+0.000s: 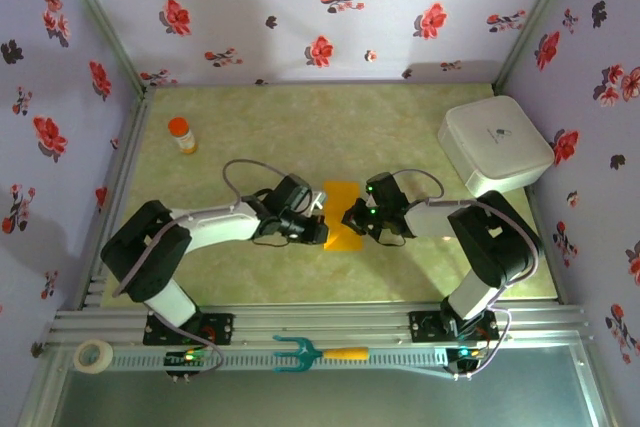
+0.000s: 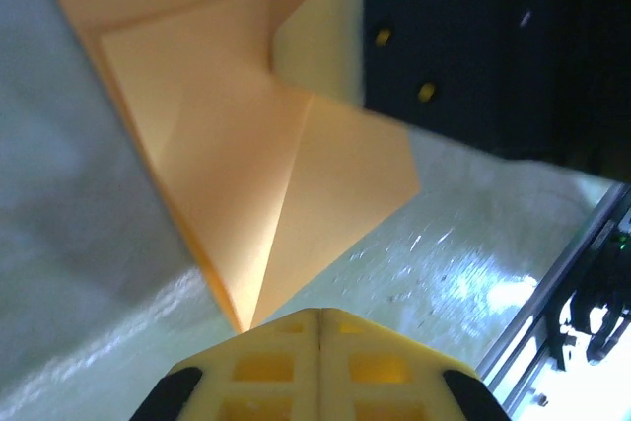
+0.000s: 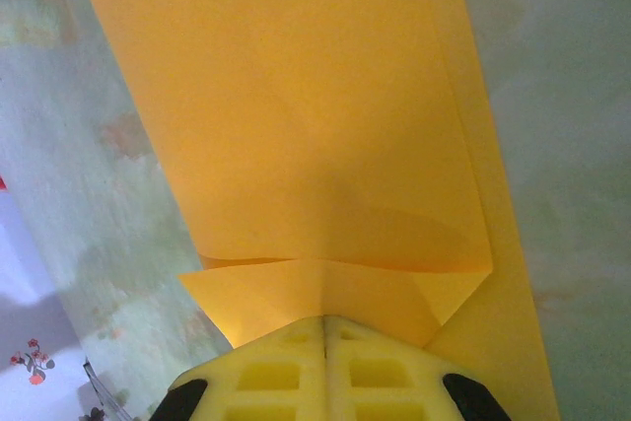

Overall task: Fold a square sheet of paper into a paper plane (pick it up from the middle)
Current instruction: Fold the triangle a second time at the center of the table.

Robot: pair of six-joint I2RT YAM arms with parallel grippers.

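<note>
The square sheet of paper (image 1: 340,209), orange-yellow and folded into a long strip with triangular flaps, lies in the middle of the table between both grippers. My left gripper (image 1: 322,233) is at its left near edge. In the left wrist view its jaws (image 2: 320,315) are shut, and a pointed corner of the paper (image 2: 246,175) ends just beside their tip. My right gripper (image 1: 352,217) is at the paper's right edge. In the right wrist view its jaws (image 3: 324,320) are shut on a creased near flap of the paper (image 3: 296,96), which is slightly lifted.
A small orange-capped bottle (image 1: 182,134) stands at the back left. A white box (image 1: 495,144) sits at the back right. A teal fork with an orange handle (image 1: 310,353) and a tape roll (image 1: 93,355) lie on the front rail. Flowered walls enclose the table.
</note>
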